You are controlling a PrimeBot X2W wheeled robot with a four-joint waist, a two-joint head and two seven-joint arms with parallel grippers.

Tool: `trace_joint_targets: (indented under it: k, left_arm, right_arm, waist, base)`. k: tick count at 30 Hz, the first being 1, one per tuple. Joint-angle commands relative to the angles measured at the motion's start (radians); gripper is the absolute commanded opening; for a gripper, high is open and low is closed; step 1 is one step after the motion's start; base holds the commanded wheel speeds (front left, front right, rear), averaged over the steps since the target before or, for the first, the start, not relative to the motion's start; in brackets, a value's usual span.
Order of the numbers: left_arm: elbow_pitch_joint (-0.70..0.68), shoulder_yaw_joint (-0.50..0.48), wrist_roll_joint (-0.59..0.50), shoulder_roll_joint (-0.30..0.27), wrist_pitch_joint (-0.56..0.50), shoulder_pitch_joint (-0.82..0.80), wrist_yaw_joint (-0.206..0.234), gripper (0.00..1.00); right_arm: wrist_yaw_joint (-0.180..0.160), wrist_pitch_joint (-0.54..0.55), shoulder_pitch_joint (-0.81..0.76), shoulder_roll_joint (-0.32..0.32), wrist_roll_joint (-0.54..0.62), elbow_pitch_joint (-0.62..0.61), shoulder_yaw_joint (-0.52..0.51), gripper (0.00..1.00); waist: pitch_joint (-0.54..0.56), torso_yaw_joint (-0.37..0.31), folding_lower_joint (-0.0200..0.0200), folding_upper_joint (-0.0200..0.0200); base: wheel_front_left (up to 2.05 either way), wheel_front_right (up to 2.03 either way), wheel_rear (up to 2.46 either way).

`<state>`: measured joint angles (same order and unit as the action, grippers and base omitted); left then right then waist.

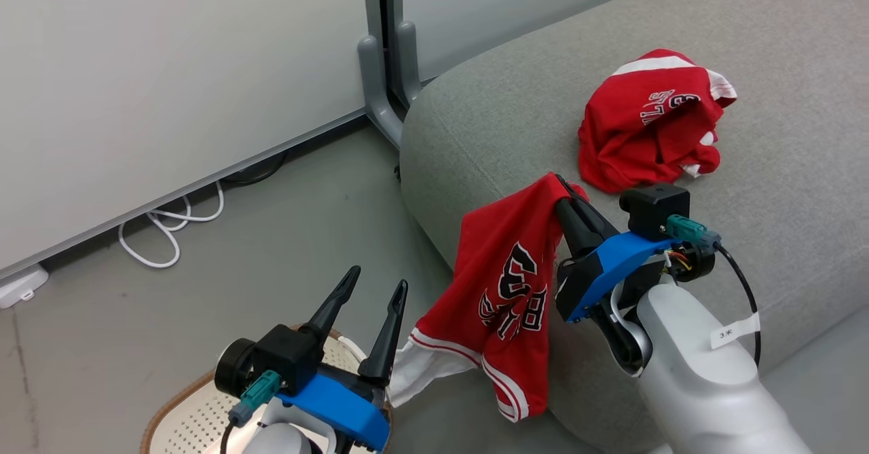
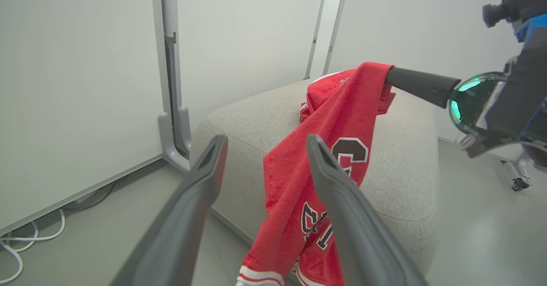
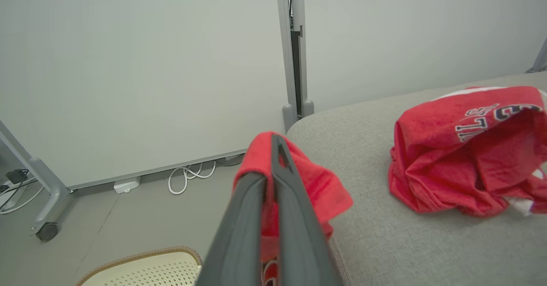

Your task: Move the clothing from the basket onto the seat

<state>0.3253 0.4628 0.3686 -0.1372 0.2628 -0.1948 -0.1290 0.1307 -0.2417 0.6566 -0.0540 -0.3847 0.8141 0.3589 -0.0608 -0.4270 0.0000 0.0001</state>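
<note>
Right fingers (image 1: 580,223) clamp red garment (image 1: 506,291) over seat (image 1: 516,115) edge

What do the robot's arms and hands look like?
The left gripper and right gripper each have two long, dark, pointed fingers on a bright blue bracket, beside a black box and teal plug. The right forearm is smooth and pale grey-white, with a thin black cable and a small white tag.
</note>
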Motion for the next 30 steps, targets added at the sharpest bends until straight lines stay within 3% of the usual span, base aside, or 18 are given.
trace_joint_targets:
  k: [1, 18, 23, 30]
  left_arm:
    - [-0.004, -0.001, -0.001, -0.005, 0.003, -0.016, -0.002, 1.00]
    - [-0.011, 0.019, -0.002, -0.019, 0.003, -0.029, -0.002, 1.00]
    - [-0.023, 0.020, -0.011, -0.032, 0.003, -0.038, -0.002, 1.00]
    - [-0.058, 0.039, -0.035, -0.057, 0.003, -0.065, -0.002, 1.00]
  right_arm:
    - [0.000, -0.001, -0.011, 0.001, 0.006, -0.007, -0.001, 0.00]
    - [0.000, 0.000, -0.001, 0.003, -0.023, -0.015, -0.044, 0.00]
    - [0.000, 0.002, 0.078, -0.006, -0.018, -0.025, -0.123, 0.00]
    - [0.000, 0.070, 0.262, -0.074, 0.049, -0.056, -0.285, 0.00]
  waist:
    - [-0.009, -0.018, 0.0000, -0.0001]
    - [-0.034, -0.041, 0.0000, -0.0001]
    - [-0.062, -0.050, 0.0000, -0.0001]
    - [-0.134, -0.050, 0.0000, -0.0001]
  base:
    - [0.00, 0.00, 0.00]
    - [0.00, 0.00, 0.00]
    - [0.00, 0.00, 0.00]
    - [0.00, 0.00, 0.00]
